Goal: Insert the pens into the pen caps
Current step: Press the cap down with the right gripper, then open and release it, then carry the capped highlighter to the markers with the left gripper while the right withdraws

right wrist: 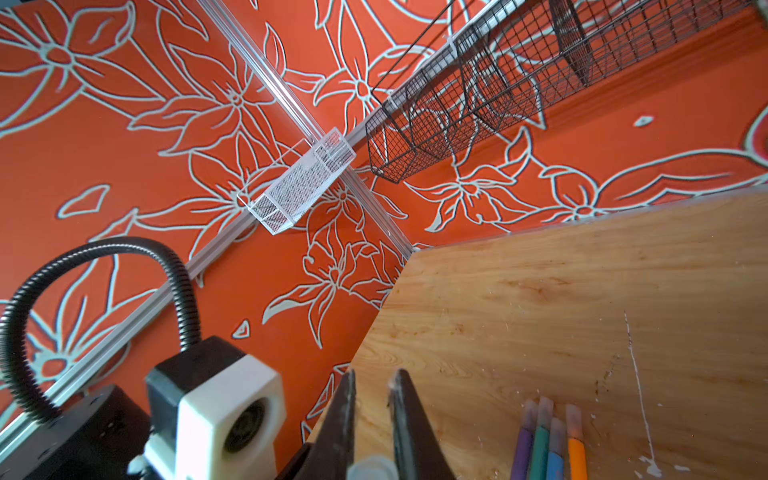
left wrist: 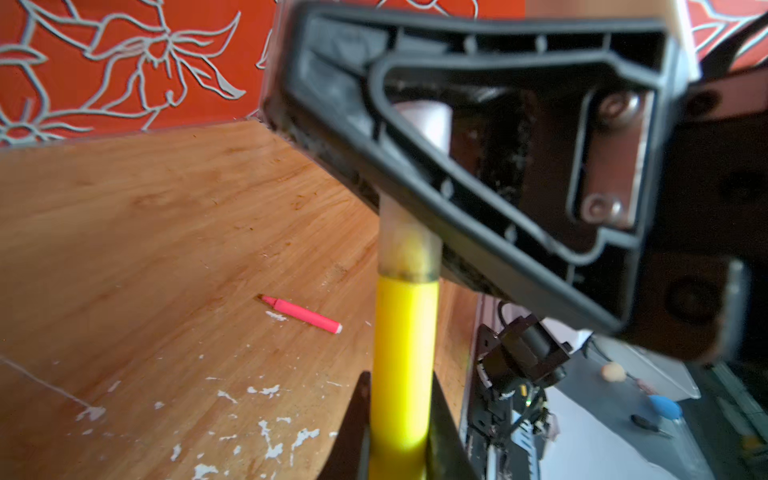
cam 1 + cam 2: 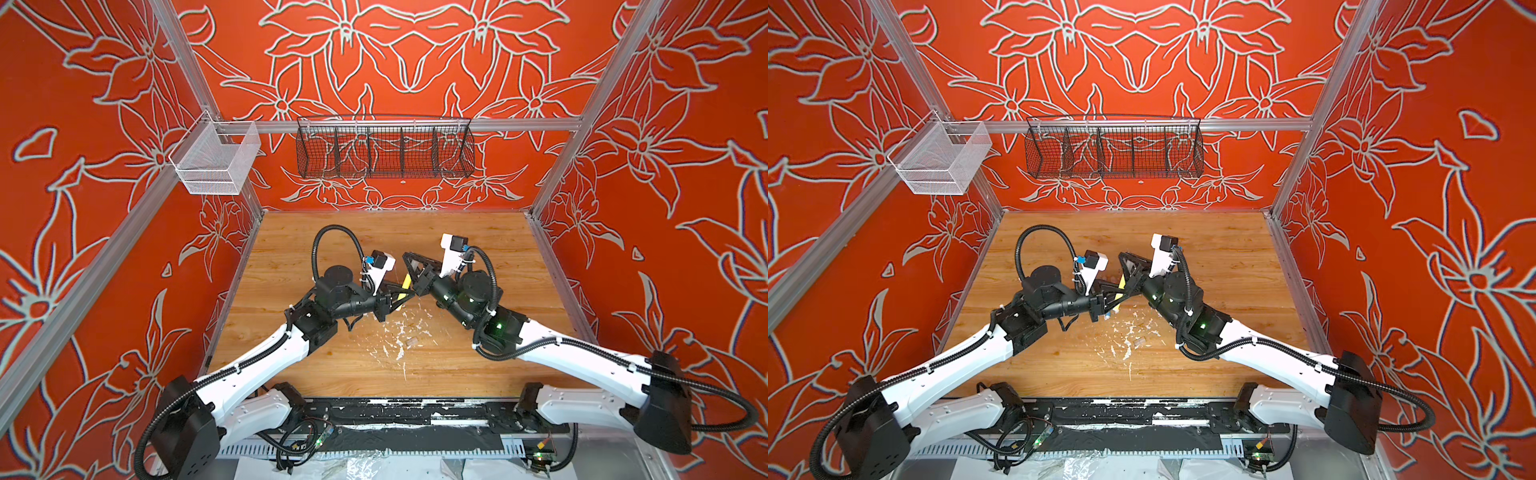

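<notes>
White paint flecks mark the near middle of the tabletop. Among them, in both top views, lies a small clear tube; it is too small to be sure that it is a cap.

Just beyond the flecks the two arms meet over the middle of the tabletop. The left gripper has its jaws closed on the barrel of the yellow pen, which sticks out past the jaws towards the right gripper. In the top views the pen shows as a short yellow bar between the two grippers, lifted off the wood.

The right jaws are pinched on a clear cap, seen from the right wrist as a pale round end between the two fingers. The cap sits over the yellow pen's tip. Its rim meets the yellow barrel, and the tip shows dimly through the plastic.

Four more pens lie side by side on the tabletop in the right wrist view, touching or nearly so: purple, green, blue and orange. Each wears a clear cap.

The pink pen lies alone on the wood in the left wrist view, well apart from the held pen, its pointed tip bare.

Farthest off, a black wire basket hangs on the rear rail, and a white mesh basket hangs at the far left corner.
</notes>
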`<state>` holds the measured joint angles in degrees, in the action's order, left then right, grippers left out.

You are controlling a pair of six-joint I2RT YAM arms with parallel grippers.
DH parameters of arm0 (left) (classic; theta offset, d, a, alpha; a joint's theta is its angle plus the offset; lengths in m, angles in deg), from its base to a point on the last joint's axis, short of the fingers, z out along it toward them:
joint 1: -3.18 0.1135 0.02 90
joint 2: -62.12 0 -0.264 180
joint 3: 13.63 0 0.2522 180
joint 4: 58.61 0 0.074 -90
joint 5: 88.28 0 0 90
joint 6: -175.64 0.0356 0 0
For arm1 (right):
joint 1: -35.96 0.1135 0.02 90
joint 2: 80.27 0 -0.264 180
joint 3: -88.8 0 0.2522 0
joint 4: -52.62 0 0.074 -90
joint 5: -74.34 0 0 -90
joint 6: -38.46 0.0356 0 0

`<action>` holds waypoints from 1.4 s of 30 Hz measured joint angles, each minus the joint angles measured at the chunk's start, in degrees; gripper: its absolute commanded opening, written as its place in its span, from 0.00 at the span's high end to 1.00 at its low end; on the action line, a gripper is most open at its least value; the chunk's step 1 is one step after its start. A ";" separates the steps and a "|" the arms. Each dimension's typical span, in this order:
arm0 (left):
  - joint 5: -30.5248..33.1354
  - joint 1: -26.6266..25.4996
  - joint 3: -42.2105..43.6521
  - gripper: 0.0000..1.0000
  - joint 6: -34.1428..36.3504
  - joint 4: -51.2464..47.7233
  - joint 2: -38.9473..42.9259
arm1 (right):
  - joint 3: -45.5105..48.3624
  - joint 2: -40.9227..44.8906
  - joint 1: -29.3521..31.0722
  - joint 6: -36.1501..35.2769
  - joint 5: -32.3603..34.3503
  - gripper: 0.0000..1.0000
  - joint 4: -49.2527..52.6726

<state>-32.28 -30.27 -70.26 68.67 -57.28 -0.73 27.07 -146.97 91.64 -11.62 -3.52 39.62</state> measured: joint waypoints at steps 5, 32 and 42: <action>-8.66 4.22 -0.20 1.00 -4.11 0.79 -0.85 | 0.11 -1.81 0.00 0.63 -0.50 1.00 -3.06; 13.75 10.47 7.56 1.00 -5.70 2.32 9.81 | -0.76 -3.48 5.18 1.60 -13.35 0.41 6.88; 30.21 11.63 19.41 1.00 -16.33 -10.16 21.20 | 4.59 14.80 -9.66 -3.61 -12.81 0.08 23.15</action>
<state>-2.08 -18.64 -50.85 52.35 -67.45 20.47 31.66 -132.17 81.98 -15.22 -16.32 62.77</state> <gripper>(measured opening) 0.139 0.906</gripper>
